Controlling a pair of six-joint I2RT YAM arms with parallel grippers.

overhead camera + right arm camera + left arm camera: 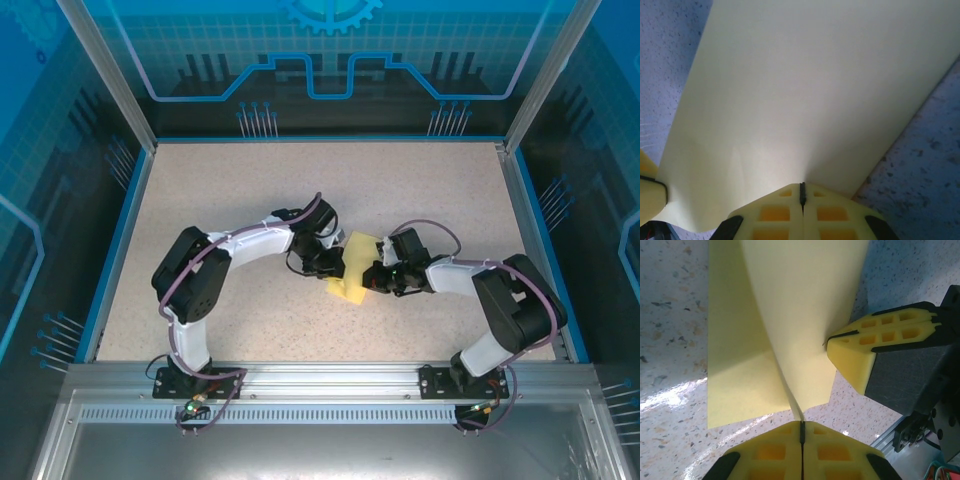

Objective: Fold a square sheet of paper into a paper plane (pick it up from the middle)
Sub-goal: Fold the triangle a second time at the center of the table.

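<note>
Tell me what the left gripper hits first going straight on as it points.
The square sheet of paper: the left gripper is shut on its edge, with paper straight ahead. The right gripper, also shut on it, looks off to one side, though depth is unclear.

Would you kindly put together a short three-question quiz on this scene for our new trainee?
1. True or false: the left hand is open and clear of the square sheet of paper.
2. Which colour is the sheet? A white, B pale yellow, C blue.
3. What is the right hand gripping?

Key: 1 false, it is shut on the sheet; 2 B; 3 the square sheet of paper.
</note>
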